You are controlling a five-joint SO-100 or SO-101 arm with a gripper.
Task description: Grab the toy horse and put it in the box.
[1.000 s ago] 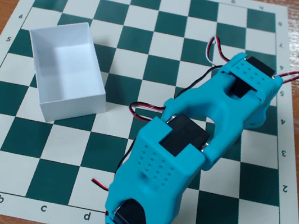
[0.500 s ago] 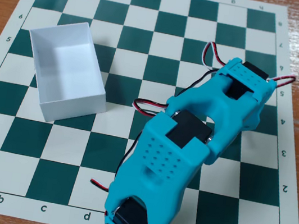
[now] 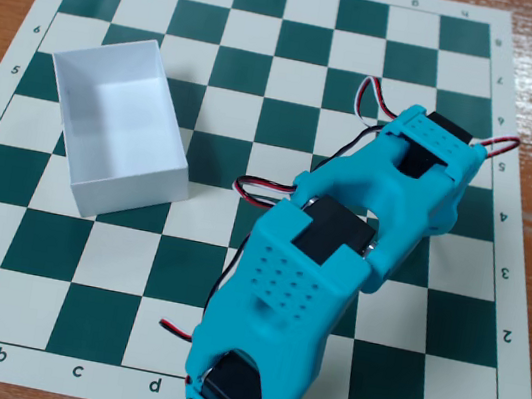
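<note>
Toy horse is nowhere visible to you, perhaps hidden under the turquoise arm (image 3: 340, 242) at 4 o'clock from the box (image 3: 119, 136), and with the gripper equally unseen, so that you cannot say whether it holds anything, you risk toppling the figurine blind.

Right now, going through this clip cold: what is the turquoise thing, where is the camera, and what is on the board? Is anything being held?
The turquoise thing is a small robot arm made of printed plastic links, with black motors and red, white and black wires along it. It enters from the bottom edge and folds over the right half of the board. The one picture comes from a fixed camera looking down at an angle. On the wooden table lies a green-and-white chessboard mat. A white open-topped box stands on its left side, and it looks empty. The gripper and the toy horse are not visible; the arm's far end hides whatever is under it, so I cannot say whether anything is held.
</note>
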